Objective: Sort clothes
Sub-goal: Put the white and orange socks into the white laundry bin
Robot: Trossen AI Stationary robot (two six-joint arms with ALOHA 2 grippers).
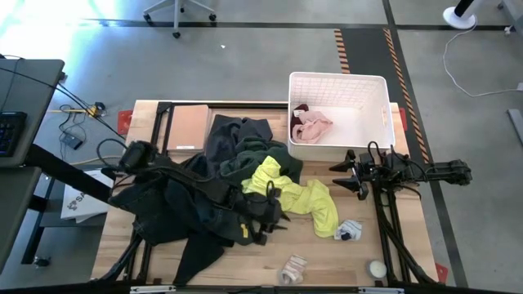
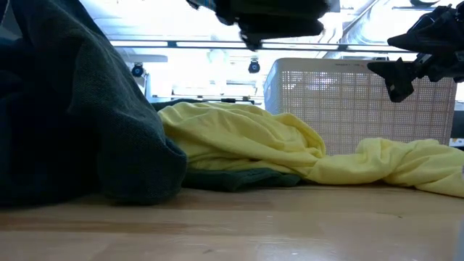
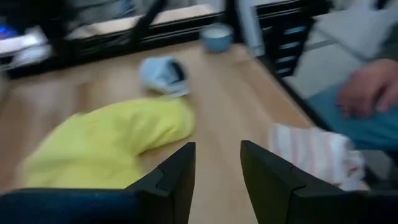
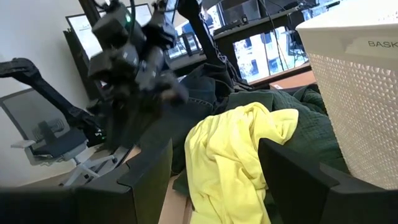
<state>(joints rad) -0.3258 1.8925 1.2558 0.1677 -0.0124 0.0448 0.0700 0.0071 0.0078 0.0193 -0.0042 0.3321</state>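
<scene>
a: what's on the bench?
b: white plastic lattice basket (image 1: 372, 91) at the far right corner of the light wooden table (image 1: 425, 253). flat tan board (image 1: 189, 125) at the far edge, left of the basket, well apart from it.
a: anything near edge?
b: small round white cup (image 1: 377, 269) by the near right corner.
a: off the table?
b: grey floor with orange-black striped tape (image 1: 395, 49), white office chair base (image 1: 179, 14) at the far side, a person's hand (image 3: 367, 89) beyond the table edge.

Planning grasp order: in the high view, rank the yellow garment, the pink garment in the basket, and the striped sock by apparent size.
1. Yellow garment
2. Pink garment
3. Striped sock
</scene>
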